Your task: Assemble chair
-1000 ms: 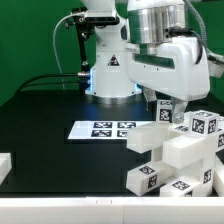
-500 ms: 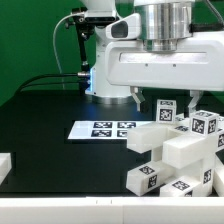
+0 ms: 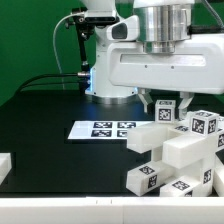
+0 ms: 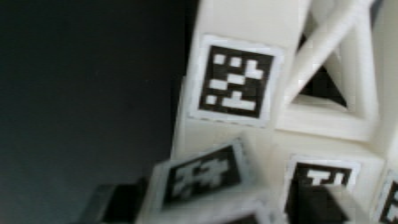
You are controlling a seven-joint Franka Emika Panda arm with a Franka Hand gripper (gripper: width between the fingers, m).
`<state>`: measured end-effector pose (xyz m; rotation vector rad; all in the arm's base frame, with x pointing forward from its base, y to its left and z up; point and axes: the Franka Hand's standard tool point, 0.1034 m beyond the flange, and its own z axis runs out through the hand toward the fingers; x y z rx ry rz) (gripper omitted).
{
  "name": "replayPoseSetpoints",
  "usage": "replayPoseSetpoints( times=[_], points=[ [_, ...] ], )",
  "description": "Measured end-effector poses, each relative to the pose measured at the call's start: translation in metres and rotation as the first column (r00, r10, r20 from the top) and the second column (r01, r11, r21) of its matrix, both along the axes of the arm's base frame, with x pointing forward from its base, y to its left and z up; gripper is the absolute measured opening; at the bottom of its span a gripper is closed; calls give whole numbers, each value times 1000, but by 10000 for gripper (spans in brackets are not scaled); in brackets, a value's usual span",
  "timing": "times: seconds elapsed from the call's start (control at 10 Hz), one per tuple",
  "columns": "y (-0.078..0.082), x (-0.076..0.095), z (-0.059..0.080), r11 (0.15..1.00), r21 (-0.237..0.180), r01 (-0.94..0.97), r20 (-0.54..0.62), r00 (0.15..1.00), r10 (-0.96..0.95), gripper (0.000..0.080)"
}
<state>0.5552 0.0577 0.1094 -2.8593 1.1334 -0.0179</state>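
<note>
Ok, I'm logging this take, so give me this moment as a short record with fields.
arm: over the chair parts, wrist pointing down
fingers: low beside the stack, dark tips partly visible; partly open; moving or still unclear
chair parts: white tagged blocks stacked at the exterior view's right
marker board: flat on the table, beside the stack
table: black
wrist view: close on a tagged white part

My arm reaches forward from its base at the back with the wrist pointing straight down, gripper [image 3: 160,101] low at the exterior view's right; the fingers are partly open, though I can't tell whether they're moving.
</note>
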Motion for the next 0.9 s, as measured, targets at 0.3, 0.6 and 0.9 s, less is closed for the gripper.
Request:
replayPoseSetpoints(
  times=[0.3,0.6,0.9],
  points=[
    [0,0,0,977,12,215,-13,977,-215,262],
    [0,0,-1,850,29,525,-22,851,-525,262],
    [5,1,-1,636,64,769,-61,640,-766,264]
  ],
)
